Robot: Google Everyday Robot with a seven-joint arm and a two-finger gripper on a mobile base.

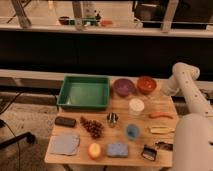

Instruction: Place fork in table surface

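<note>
My white arm [186, 85] rises at the table's right side and bends down over the far right corner. My gripper [163, 95] hangs at its end, just right of the orange bowl [146, 84] and low over the light brown table surface [75, 131]. I cannot make out the fork; it is either hidden at the gripper or too thin to show. An orange carrot [161, 115] lies in front of the gripper, with a flat yellowish bar [161, 129] and a black-handled tool [163, 146] nearer the front.
A green bin [84, 92] stands at the back left, with a purple bowl [123, 87] beside it. A white cup [136, 106], metal cup [113, 119], blue bowl [132, 131], grapes [92, 127], blue cloth [65, 144] and sponge [117, 149] fill the table.
</note>
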